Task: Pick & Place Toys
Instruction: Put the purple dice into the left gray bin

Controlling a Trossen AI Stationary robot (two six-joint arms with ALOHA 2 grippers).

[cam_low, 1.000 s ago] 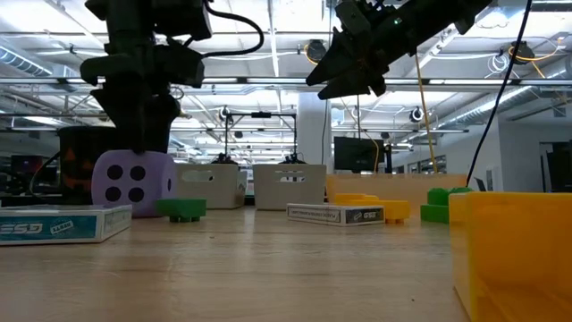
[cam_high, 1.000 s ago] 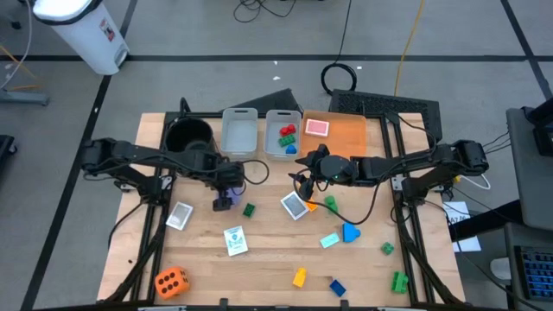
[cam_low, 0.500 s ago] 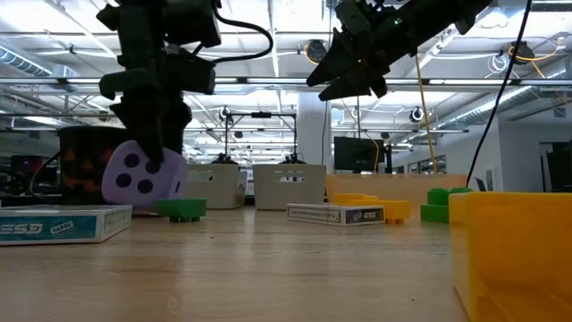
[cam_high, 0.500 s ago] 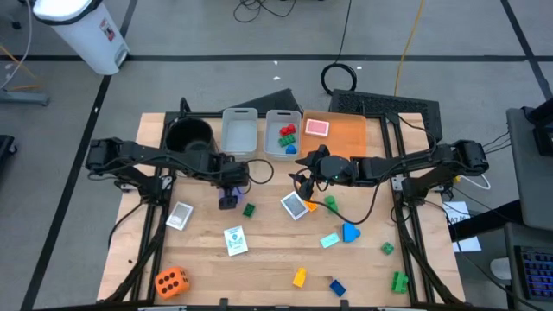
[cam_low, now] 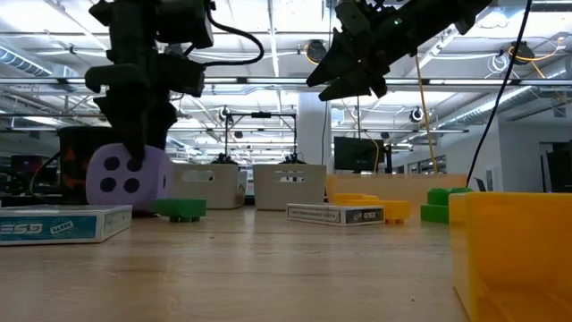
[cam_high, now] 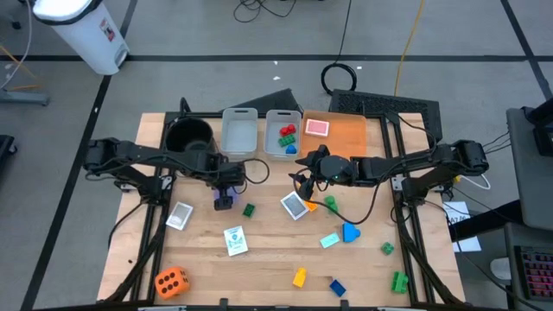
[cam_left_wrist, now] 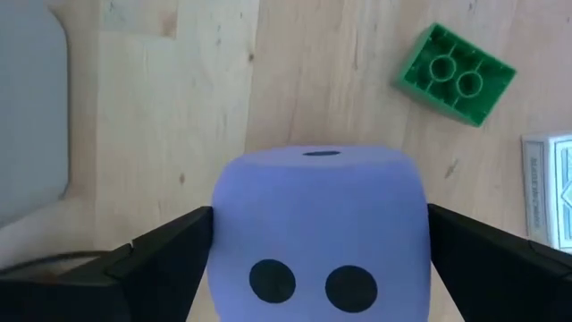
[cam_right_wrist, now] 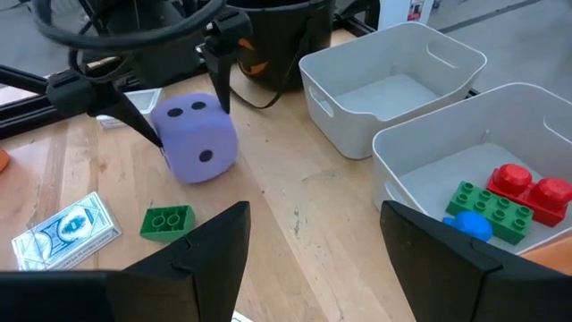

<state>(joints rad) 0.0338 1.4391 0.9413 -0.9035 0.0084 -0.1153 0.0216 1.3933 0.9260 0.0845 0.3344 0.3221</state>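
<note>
Your left gripper (cam_high: 225, 195) has its jaws spread as wide as they go, one on each side of the purple die (cam_low: 125, 177). From the left wrist camera no gap shows between either finger and the foam, so judge it gripped rather than merely straddled. In the low view the die looks tipped, at or just above the table (cam_high: 259, 259), left of the small green brick (cam_high: 249, 209), near the grey bins (cam_high: 240, 134). The wide stance makes sense: the die is bulky and needs the full spread.

Your right gripper (cam_high: 302, 177) waits in the air near the second bin (cam_high: 283, 149), jaws partly apart and holding nothing, clear of the left arm's path. That bin already holds red, green and blue bricks (cam_right_wrist: 514, 201); cards, bricks and the orange die (cam_high: 171, 281) lie scattered on the near half.
</note>
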